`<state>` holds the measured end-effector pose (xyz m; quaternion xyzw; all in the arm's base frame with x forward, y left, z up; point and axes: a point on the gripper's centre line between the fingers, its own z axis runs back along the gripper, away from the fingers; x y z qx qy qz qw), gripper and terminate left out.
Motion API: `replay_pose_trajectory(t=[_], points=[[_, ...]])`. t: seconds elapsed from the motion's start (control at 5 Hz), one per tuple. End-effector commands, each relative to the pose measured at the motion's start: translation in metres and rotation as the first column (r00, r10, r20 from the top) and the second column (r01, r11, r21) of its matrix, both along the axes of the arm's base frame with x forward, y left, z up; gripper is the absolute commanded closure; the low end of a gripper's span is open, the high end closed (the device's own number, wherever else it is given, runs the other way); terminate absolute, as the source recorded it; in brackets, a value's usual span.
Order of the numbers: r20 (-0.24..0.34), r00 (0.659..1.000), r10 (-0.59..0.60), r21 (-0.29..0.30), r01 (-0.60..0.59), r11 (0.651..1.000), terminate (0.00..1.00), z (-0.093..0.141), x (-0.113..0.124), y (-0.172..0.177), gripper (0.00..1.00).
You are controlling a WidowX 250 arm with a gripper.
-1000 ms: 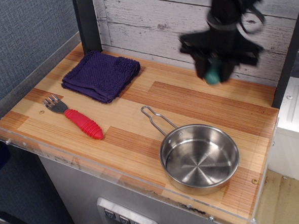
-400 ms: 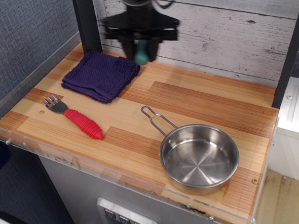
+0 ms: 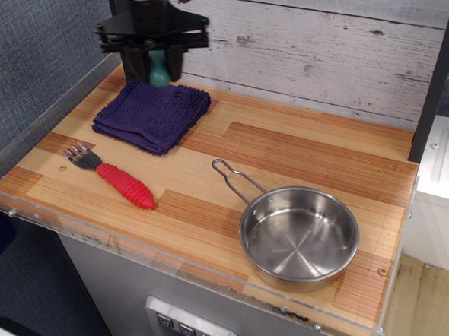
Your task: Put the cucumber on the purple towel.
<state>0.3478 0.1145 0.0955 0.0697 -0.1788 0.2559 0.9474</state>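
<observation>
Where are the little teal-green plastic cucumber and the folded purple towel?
teal-green plastic cucumber [image 3: 158, 70], main camera view, its lower rounded end.
folded dark purple knitted towel [image 3: 151, 113], main camera view, middle of its top.

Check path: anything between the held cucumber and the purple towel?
Nothing visible. The pincer holds the cucumber above the far edge of the purple towel, whose top is bare. The fork and pan lie off to the side.

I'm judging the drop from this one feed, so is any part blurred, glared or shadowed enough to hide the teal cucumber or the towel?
In observation.image: the black gripper is slightly motion-softened, yet the teal-green plastic cucumber between its fingers reads clearly; the dark purple knitted towel is sharp, evenly lit; mild reflections sit inside the round steel pan, hiding nothing; how high the cucumber hangs above the towel cannot be judged.
</observation>
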Motion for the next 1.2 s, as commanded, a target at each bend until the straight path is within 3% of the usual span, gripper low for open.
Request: replay_pose_trajectory(t=[0.0, 0.4, 1.0], points=[[0.002, 0.999, 0.051, 0.024, -0.051, 0.998, 0.0, 0.0, -0.015, 0.02, 1.0], [-0.052, 0.995, 0.082, 0.025, -0.081, 0.996, 0.0, -0.032, 0.005, -0.009, 1.0], [-0.085, 0.989, 0.117, 0.045, -0.113, 0.993, 0.0, -0.047, 0.015, -0.012, 1.0]])
